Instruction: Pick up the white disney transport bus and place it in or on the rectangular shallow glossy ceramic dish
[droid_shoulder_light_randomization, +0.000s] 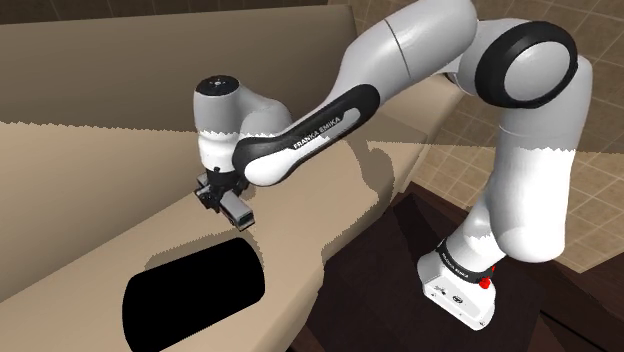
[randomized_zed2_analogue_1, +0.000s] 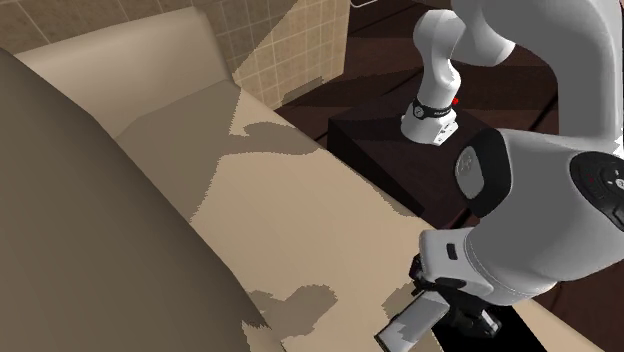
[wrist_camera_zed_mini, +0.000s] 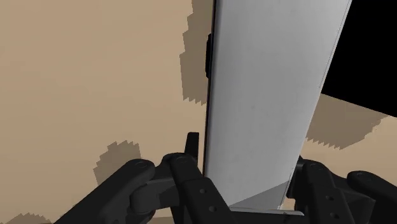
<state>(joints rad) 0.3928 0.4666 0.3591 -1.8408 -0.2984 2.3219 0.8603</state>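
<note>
One white robot arm (droid_shoulder_light_randomization: 420, 60) is shown, fitted with one black gripper (droid_shoulder_light_randomization: 228, 203) of two fingers (wrist_camera_zed_mini: 184, 181). Also counted: one pale grey bus (wrist_camera_zed_mini: 267, 95), one tan sofa (droid_shoulder_light_randomization: 100, 200), one dark stand (droid_shoulder_light_randomization: 370, 290), one black area (droid_shoulder_light_randomization: 195, 295).

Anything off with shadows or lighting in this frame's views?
Shoulder view: the arm's shadow on the beige surface has jagged, stair-stepped edges, and a pure black area sits in that surface. Second exterior view: the same blocky shadow edges, no glare. Wrist view: the bus, clasped in the gripper, renders flat grey-white, with black area beyond it.
</note>
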